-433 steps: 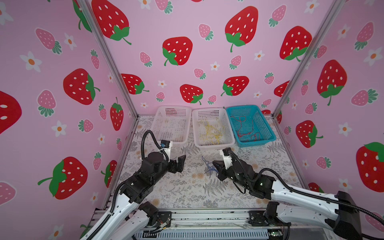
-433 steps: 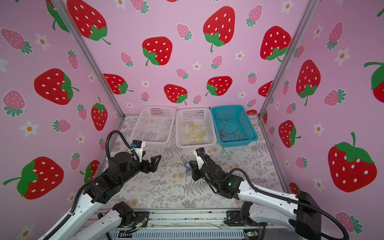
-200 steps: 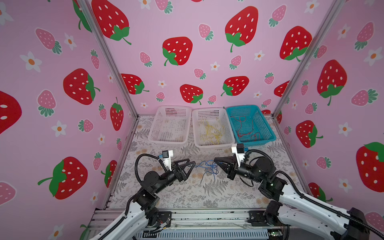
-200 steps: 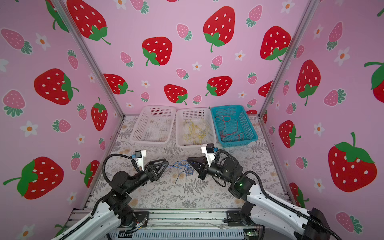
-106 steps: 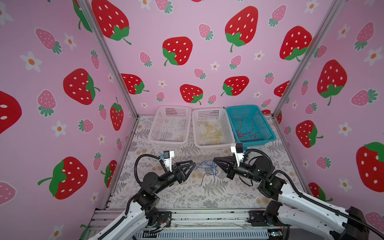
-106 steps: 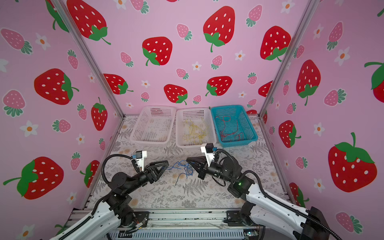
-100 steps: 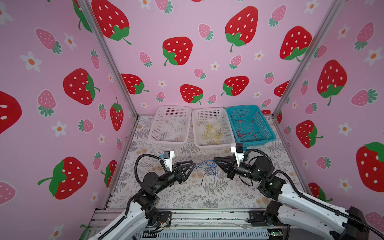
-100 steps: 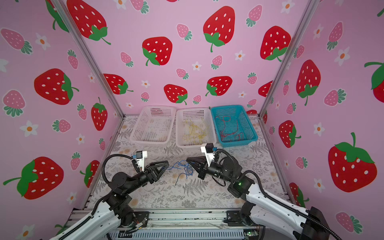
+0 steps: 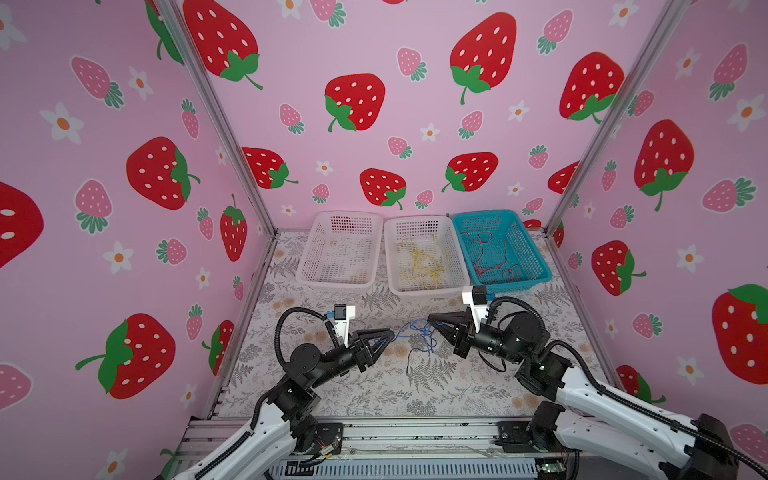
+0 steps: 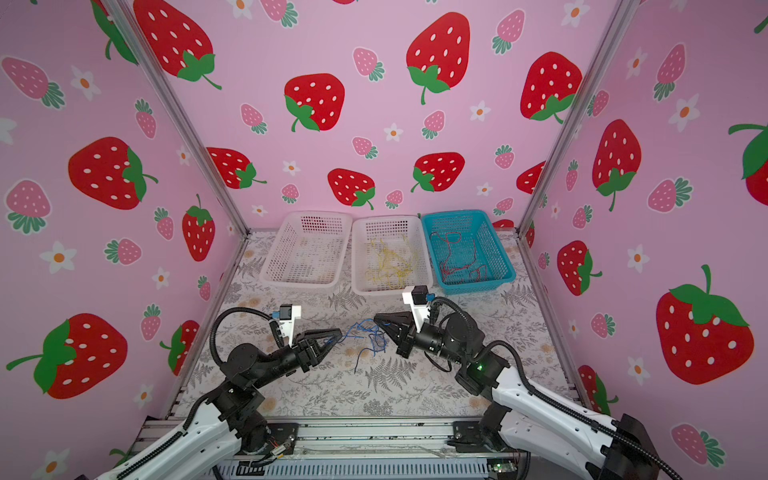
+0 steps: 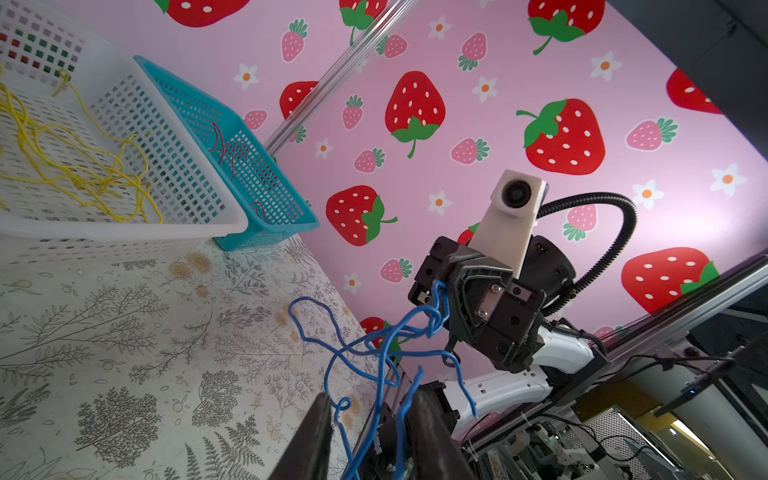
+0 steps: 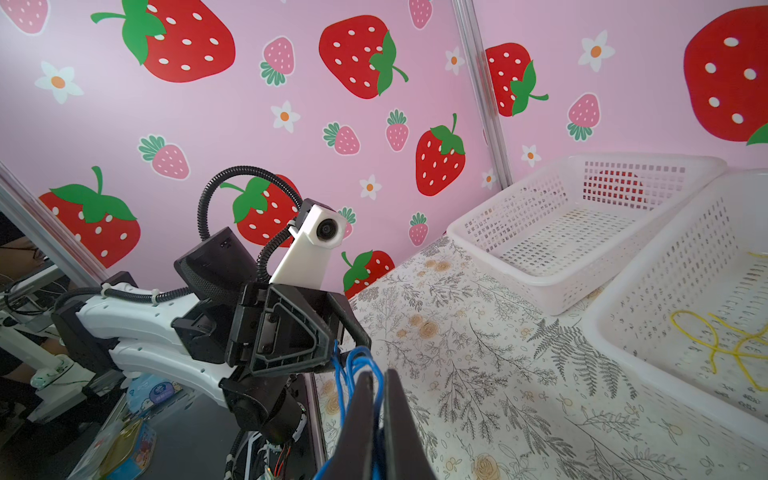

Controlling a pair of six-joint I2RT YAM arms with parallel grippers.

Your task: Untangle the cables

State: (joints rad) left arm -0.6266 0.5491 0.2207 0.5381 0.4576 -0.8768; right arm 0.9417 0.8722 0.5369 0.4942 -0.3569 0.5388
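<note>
A tangled blue cable (image 9: 415, 332) hangs above the table between my two grippers and shows in both top views (image 10: 361, 328). My right gripper (image 12: 376, 376) is shut on several of its strands. My left gripper (image 11: 372, 409) faces it from the left, jaws a small gap apart, open. Blue strands (image 11: 374, 349) run between the left fingers (image 11: 320, 419) without being pinched. One loose end dangles above the table. Yellow cables (image 9: 419, 262) lie in the middle white basket and red cables (image 9: 490, 257) in the teal basket.
Three baskets stand in a row at the back: a bare white one (image 9: 332, 284), the middle white one (image 9: 428, 293) and the teal one (image 9: 523, 282). Pink strawberry walls close off the left, back and right. The floral tabletop (image 9: 374, 395) runs to a metal rail in front.
My left gripper's jaws have narrowed from wide open to a small gap around the blue strands. Both arms have hardly moved in the last second; the right grip is unchanged.
</note>
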